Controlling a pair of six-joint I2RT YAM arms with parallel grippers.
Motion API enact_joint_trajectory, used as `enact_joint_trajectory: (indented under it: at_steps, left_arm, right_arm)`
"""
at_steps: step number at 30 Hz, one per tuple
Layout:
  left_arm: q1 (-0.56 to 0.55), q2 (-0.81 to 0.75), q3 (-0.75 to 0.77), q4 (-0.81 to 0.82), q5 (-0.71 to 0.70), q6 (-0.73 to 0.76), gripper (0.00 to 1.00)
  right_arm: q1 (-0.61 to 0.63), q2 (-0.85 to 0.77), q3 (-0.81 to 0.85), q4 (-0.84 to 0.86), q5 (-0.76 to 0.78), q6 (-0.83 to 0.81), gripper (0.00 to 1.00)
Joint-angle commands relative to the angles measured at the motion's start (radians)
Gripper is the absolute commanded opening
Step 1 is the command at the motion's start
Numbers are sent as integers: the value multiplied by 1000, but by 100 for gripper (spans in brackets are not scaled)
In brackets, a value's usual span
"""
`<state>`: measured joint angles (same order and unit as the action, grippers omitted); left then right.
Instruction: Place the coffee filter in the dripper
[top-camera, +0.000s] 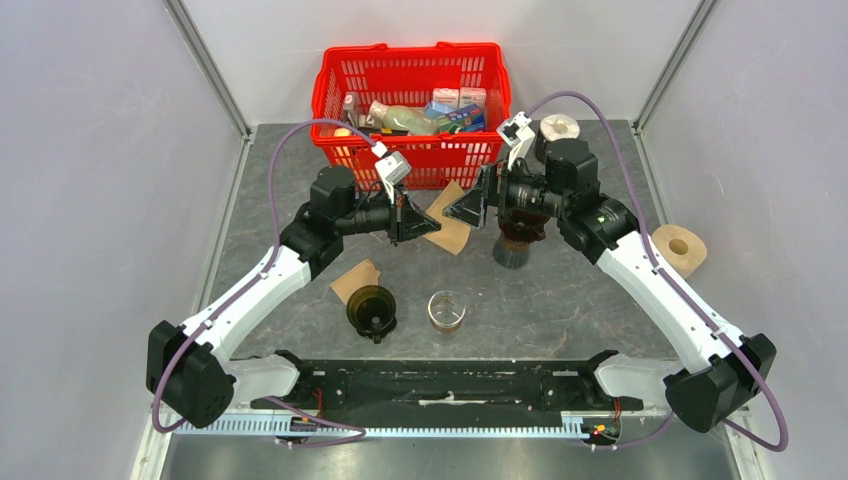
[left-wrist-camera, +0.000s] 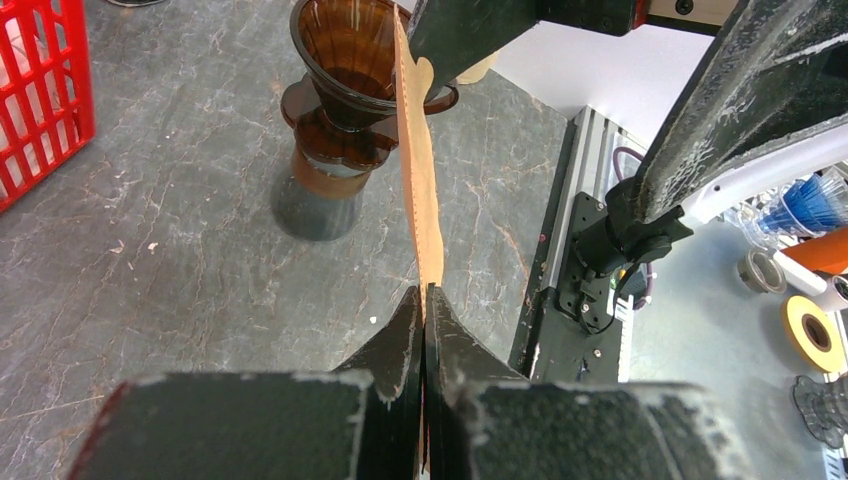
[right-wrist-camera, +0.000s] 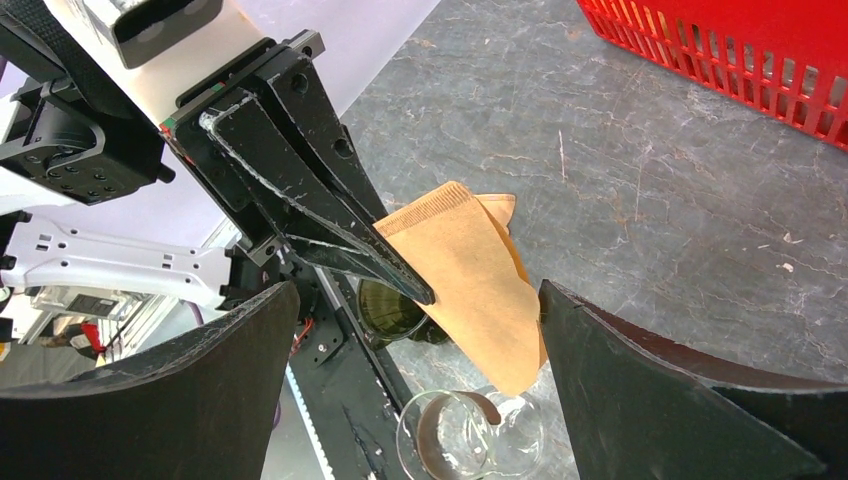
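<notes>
Well, the left gripper (top-camera: 432, 224) is pressed tight on one edge of the paper filter (top-camera: 455, 236), holding it in the air above the table (top-camera: 580, 300), a little in front of the red basket (top-camera: 400, 165). From the left wrist camera the paper filter shows edge-on, flat and unopened. Its length runs straight out from the jaws toward the amber dripper (left-wrist-camera: 340, 55), which stands upright, mouth up, on a dark base.

Seen from overhead, the paper sticks out from the left gripper toward 3 o'clock. The amber dripper sits at about 4 o'clock from it, near but not underneath, half hidden by the right arm. The right gripper (top-camera: 465, 208) faces in from 3 o'clock with its fingers spread wide and the paper's free end between them (whether a finger touches it I can't tell).

A dark dripper (top-camera: 372, 308) sits at about 7 o'clock from the paper, farther off, with a spare filter (top-camera: 357, 278) just beside it and a glass (top-camera: 446, 310) at its 3 o'clock. My guess is the amber one is meant, being nearer, though I can't be sure. Either way the paper looks to need opening into a cone first, and the right gripper is well placed for that.
</notes>
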<state>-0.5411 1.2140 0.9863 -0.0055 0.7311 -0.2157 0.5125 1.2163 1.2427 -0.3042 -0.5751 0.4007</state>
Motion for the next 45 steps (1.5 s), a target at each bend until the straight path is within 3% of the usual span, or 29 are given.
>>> enact_joint_trajectory:
  at_steps: [1, 45]
  left_arm:
    - [-6, -10, 25, 15, -17, 21, 2]
    - [-5, -9, 40, 61, 30, 1, 2]
  right_arm:
    - [0, -31, 44, 25, -26, 9, 97]
    - [0, -23, -17, -43, -187, -14, 99]
